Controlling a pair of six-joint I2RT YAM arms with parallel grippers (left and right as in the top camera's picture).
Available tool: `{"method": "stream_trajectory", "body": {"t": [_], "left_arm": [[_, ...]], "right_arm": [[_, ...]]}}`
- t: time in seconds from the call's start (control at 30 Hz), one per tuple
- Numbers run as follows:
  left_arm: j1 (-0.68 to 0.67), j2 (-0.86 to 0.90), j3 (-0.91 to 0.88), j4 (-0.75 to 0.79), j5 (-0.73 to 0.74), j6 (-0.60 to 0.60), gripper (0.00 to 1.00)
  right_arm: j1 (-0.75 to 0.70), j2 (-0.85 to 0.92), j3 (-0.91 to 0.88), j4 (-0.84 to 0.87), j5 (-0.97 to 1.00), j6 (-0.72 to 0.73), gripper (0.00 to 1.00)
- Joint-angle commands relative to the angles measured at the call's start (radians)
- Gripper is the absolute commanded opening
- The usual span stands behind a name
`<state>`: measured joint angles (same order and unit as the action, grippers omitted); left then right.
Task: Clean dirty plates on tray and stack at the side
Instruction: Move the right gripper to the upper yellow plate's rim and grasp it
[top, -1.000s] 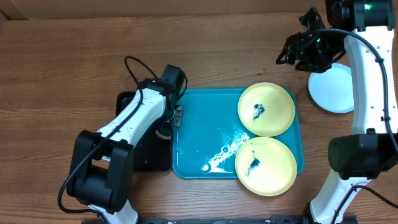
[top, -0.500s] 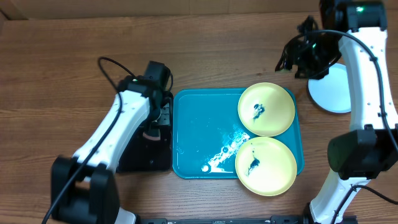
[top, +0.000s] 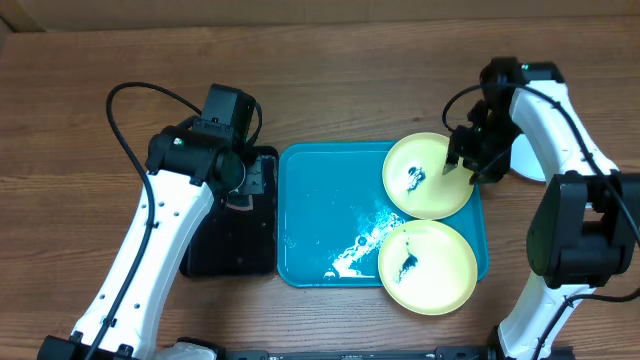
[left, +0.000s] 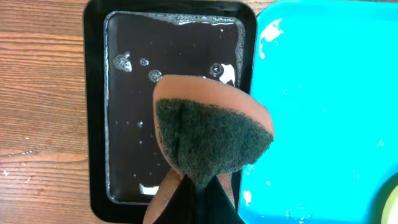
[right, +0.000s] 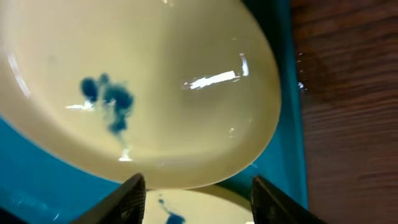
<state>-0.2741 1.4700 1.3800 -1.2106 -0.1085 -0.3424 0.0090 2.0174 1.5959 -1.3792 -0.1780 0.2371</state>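
Brown wood-grain table (top: 350, 80) filling the overhead view, with a pale strip (top: 300, 12) past its 12 o'clock edge. At centre, the tray (top: 320, 200), turquoise and wet with white streaks. On its 3 o'clock half, upper plate (top: 420, 195) and lower plate (top: 428, 267), both yellow-green, each smeared dark blue in the middle. Off the tray at 3 o'clock, third plate (top: 522, 160), pale, partly hidden by the arm. Right gripper (top: 462, 165) spread open over the upper plate's 3 o'clock rim. Left gripper (left: 196, 190) clamped on a sponge (left: 211, 137) above the black tray (left: 96, 124) of soapy water at 9 o'clock.
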Motion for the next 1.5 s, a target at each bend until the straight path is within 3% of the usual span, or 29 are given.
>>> {"method": "stream_trajectory", "body": {"t": [0.0, 0.3, 0.73, 0.83, 1.07, 1.1, 1.17, 1.47], "left_arm": [[0.003, -0.004, 0.014, 0.001, 0.019, -0.020, 0.04], [0.003, -0.004, 0.014, 0.010, 0.024, -0.016, 0.04], [0.003, -0.004, 0.014, 0.016, 0.024, -0.009, 0.04], [0.003, -0.004, 0.014, 0.012, 0.024, -0.005, 0.04], [0.003, -0.004, 0.014, 0.014, 0.024, -0.002, 0.04], [0.003, -0.004, 0.014, 0.015, 0.024, -0.002, 0.04], [0.003, -0.004, 0.014, 0.016, 0.024, -0.002, 0.04], [0.003, -0.004, 0.014, 0.020, 0.026, -0.002, 0.04]], "right_arm": [[0.001, -0.005, -0.050, 0.052, 0.082, 0.051, 0.56], [0.001, -0.005, -0.138, 0.234, 0.135, 0.075, 0.54], [0.001, -0.004, -0.139, 0.239, 0.193, 0.039, 0.56], [0.001, 0.005, -0.171, 0.273, 0.137, 0.024, 0.45], [0.003, 0.007, -0.253, 0.345, 0.034, 0.020, 0.33], [0.003, 0.007, -0.253, 0.346, 0.033, 0.018, 0.26], [0.003, 0.007, -0.253, 0.346, 0.028, 0.017, 0.04], [0.091, 0.007, -0.253, 0.369, -0.119, -0.055, 0.04]]}}
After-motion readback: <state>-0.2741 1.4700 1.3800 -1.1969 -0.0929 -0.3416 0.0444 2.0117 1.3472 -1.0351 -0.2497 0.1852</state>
